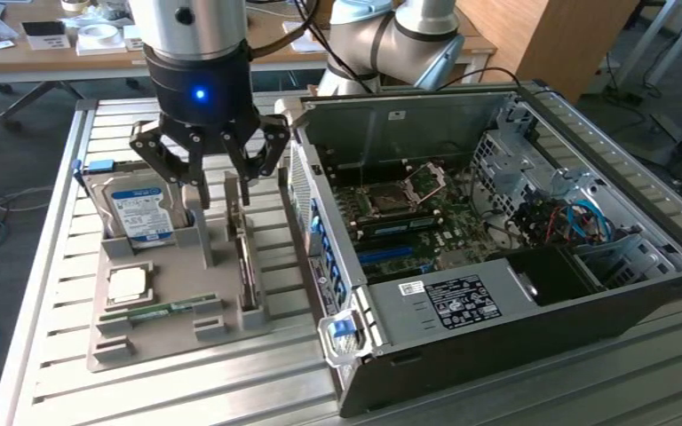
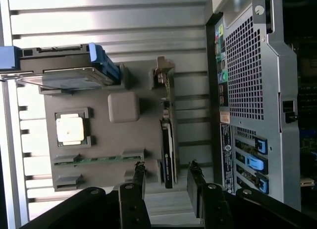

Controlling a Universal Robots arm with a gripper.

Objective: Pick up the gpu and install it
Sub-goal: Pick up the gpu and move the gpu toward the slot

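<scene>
Hovering hand (image 1: 223, 188), jaws apart, directly over gpu (image 1: 246, 266) standing on edge

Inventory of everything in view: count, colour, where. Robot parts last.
gpu: 1, dark, standing on edge in the fixture, on the side next to the case
hard drive: 1, silver with a blue-white label, upright at one end of the fixture
processor chip: 1, silver, flat in a fixture pocket
memory stick: 1, green, lying in a fixture slot
fixture: 1, grey, on the table
computer case: 1, black and silver, side open, exterior view's right
table: 1, silver slats
arm: 1, silver and black, above the fixture
gripper: 1, black, fingers open, over the gpu
</scene>
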